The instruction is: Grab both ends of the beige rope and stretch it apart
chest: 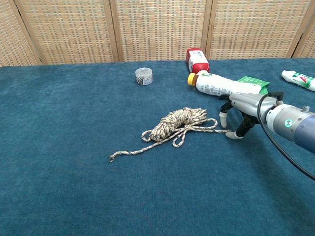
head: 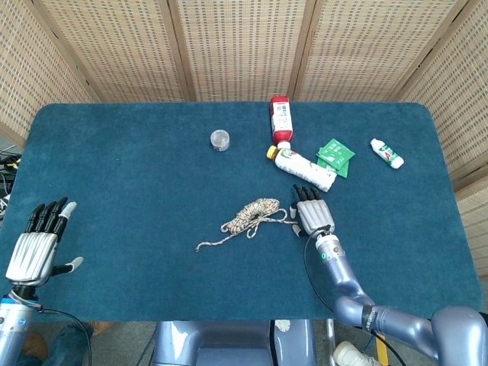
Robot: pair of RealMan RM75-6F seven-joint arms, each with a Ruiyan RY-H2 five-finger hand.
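Observation:
The beige rope [head: 251,214] [chest: 179,124] lies bundled mid-table, one loose end trailing toward the front left [chest: 111,158], the other reaching right to about [chest: 225,131]. My right hand [head: 311,215] [chest: 239,114] hovers palm down over that right end, fingers spread and arched, its thumb tip touching the cloth beside the rope end; it holds nothing. My left hand [head: 35,243] hovers open over the table's front left corner, far from the rope, and the chest view does not show it.
Behind the right hand lie a white bottle with a yellow cap [head: 303,167] [chest: 221,85], a red bottle [head: 280,117], a green packet [head: 335,156] and a small white tube [head: 387,153]. A small clear jar [head: 219,139] stands at the back centre. Blue cloth table [head: 137,191].

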